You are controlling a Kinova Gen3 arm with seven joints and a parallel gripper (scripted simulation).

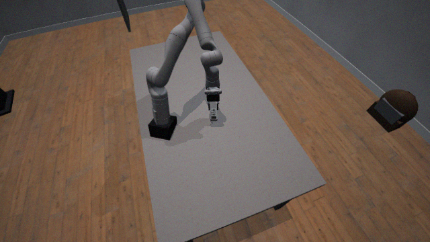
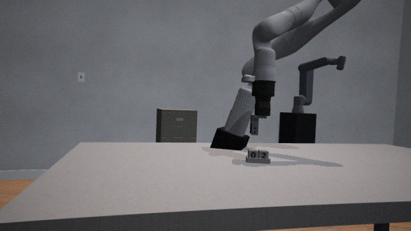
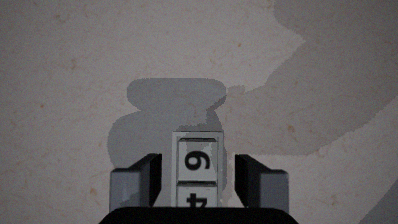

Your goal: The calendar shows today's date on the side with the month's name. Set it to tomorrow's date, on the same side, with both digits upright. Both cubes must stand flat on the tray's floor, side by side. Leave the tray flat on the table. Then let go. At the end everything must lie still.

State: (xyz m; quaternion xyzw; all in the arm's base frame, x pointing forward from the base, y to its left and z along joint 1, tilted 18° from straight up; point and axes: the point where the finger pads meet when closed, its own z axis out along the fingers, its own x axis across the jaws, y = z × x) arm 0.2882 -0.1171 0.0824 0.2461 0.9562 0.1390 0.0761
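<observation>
A small light tray (image 2: pixel 257 160) (image 3: pixel 175 170) lies flat on the table, holding two light cubes side by side. In the exterior view, the left cube (image 2: pixel 253 154) shows an upright 0 and the right cube (image 2: pixel 263 154) an upright 2. I read no month's name on the tray. From above, the wrist view shows a sideways 6 or 9 on one cube (image 3: pixel 198 161) and a sideways 4, partly hidden, on the other cube (image 3: pixel 197 196). My gripper (image 1: pixel 213 108) (image 2: pixel 254 134) (image 3: pixel 198 172) is open and empty above the cubes, one finger off each long side of the tray.
The black arm base (image 1: pixel 162 128) (image 2: pixel 230 138) stands on the table (image 1: pixel 218 168) (image 2: pixel 160 183) near the tray. The arm's shadows fall around the tray. A cabinet (image 2: pixel 177 126) and another arm on a black pedestal (image 2: pixel 297 128) stand behind the table.
</observation>
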